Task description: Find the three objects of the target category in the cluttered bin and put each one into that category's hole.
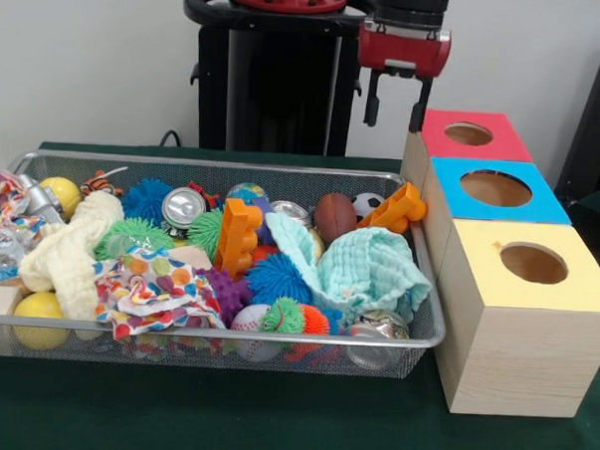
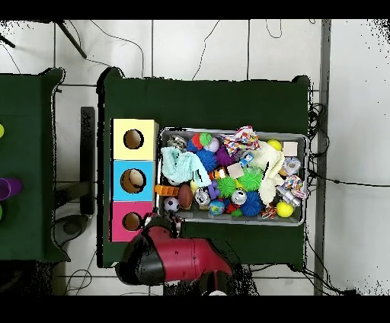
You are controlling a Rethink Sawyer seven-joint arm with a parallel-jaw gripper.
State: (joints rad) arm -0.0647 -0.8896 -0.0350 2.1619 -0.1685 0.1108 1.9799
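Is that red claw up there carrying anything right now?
No. The gripper hangs open and empty above the table, beside the red box, jaws apart.

No text, label, brand or no. can be read on anything in both views.

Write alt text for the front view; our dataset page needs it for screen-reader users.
A wire mesh bin crammed with spiky balls, cloths, cans and orange blocks sits beside three wooden boxes with round holes, topped red, blue and yellow. The red gripper hangs open above the bin's far right corner, holding nothing.
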